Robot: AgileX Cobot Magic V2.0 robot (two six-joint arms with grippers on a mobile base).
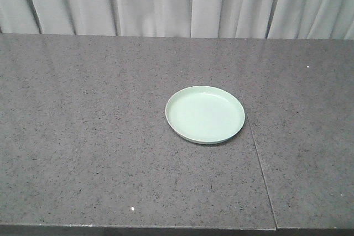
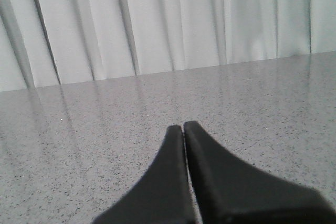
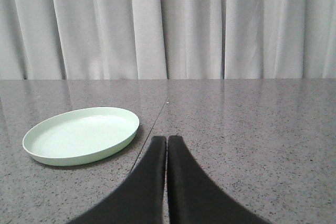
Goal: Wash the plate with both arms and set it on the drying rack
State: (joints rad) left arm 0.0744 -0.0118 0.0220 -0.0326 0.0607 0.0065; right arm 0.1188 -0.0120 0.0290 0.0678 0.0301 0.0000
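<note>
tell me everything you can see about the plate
The plate is round, pale mint green, plain and matte, plastic by the look, with a low upturned rim and no pattern. It is empty, with no visible dirt. It lies flat, right side up, on the speckled grey counter, just left of a seam in the top. Only the counter touches it. In the right wrist view it sits ahead and left of the shut right end effector, apart from it.

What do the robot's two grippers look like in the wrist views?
The left gripper has two matte black fingers, wide at the base and curving to narrow rounded tips. The right gripper looks the same. No cables or markings show.
</note>
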